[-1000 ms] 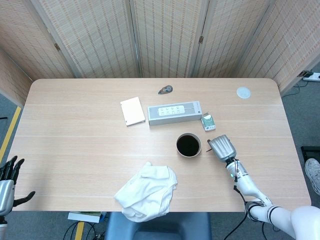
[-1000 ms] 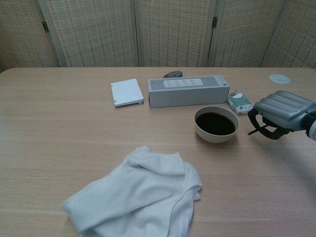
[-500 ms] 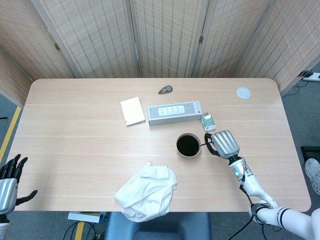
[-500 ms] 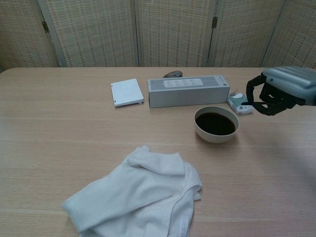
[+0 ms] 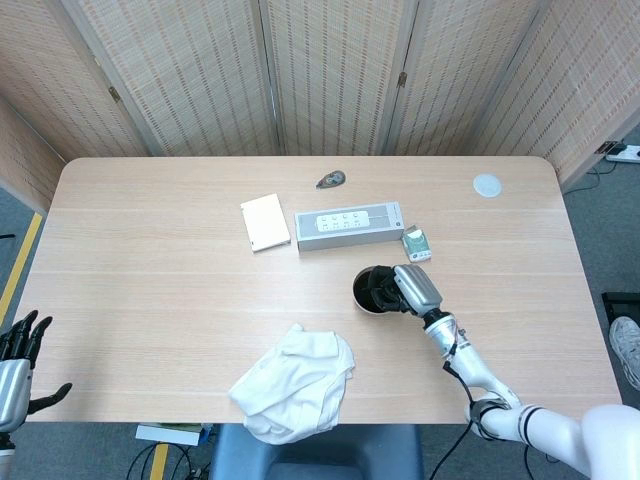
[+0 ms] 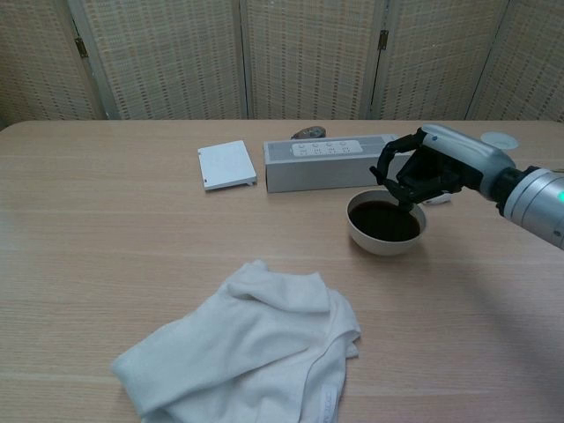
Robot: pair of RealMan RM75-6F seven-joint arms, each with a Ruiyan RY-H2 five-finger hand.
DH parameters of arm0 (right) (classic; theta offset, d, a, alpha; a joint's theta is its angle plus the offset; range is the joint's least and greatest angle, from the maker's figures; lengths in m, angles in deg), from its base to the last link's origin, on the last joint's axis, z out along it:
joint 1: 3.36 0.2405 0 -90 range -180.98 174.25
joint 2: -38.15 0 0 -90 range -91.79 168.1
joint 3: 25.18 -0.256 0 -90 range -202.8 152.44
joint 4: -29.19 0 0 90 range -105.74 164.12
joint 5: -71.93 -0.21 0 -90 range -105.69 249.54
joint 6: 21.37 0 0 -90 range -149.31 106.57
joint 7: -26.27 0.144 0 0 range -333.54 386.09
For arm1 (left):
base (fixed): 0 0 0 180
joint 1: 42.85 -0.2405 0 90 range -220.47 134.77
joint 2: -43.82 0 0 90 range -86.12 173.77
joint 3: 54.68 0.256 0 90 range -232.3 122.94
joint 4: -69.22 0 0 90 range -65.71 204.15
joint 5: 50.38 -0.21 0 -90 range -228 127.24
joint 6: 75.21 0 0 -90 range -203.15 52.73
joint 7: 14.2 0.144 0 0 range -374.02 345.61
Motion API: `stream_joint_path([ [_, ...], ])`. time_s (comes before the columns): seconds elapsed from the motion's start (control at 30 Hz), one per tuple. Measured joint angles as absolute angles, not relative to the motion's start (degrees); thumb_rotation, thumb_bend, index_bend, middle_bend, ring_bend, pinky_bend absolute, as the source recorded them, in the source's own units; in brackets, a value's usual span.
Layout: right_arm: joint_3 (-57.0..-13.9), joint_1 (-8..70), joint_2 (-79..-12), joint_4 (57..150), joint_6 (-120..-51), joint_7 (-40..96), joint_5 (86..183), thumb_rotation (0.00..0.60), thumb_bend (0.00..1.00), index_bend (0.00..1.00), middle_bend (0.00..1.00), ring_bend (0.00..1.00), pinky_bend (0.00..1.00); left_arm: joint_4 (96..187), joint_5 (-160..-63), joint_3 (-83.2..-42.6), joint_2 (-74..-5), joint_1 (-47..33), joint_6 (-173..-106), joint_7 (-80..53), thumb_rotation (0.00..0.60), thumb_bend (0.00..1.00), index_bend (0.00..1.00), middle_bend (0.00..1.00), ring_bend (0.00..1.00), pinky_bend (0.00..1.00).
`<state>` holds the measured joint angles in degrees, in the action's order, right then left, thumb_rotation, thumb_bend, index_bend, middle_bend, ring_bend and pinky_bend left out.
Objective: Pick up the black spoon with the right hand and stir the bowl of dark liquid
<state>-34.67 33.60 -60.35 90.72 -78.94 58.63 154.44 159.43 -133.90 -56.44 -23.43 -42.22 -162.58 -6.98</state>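
The white bowl (image 6: pixel 372 243) of dark liquid (image 6: pixel 377 220) stands right of the table's middle. My right hand (image 6: pixel 434 165) hovers over the bowl's right side and grips the black spoon (image 6: pixel 406 205), whose lower end points down to the liquid. In the head view the right hand (image 5: pixel 412 287) covers the right part of the bowl (image 5: pixel 362 291), and the spoon is lost among the dark fingers. My left hand (image 5: pixel 16 362) hangs off the table's left front corner, fingers spread, holding nothing.
A crumpled white cloth (image 6: pixel 248 351) lies near the front edge. Behind the bowl sit a long grey power-strip box (image 6: pixel 335 162), a white notepad (image 6: pixel 226 164) and a green packet (image 5: pixel 417 243). A white disc (image 5: pixel 487 184) lies far right, a small grey object (image 5: pixel 331 179) at the back.
My right hand has risen from the table right of the bowl and swung left over the bowl, carrying the spoon. The left hand has barely moved.
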Motion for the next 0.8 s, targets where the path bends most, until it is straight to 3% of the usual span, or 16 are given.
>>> stream_joint_path([
  [0.37,-36.82,37.01,-69.62,77.93,-76.13,70.81,152.97,0.600,0.43,0.73,0.95,1.00,1.00,160.31,-133.29,-56.50,-22.93,-42.42,-162.49,-6.54,0.600,0.16,0.09,0.04,0.09,0.16],
  [0.8,-36.46,38.40,-73.52,72.62,-74.57,76.67,153.07,0.600,0.43,0.74,0.95,1.00,1.00,160.69,-133.07,-56.35,-22.54,-42.84,-162.72,-6.38,0.600,0.16,0.09,0.04,0.09,0.16],
])
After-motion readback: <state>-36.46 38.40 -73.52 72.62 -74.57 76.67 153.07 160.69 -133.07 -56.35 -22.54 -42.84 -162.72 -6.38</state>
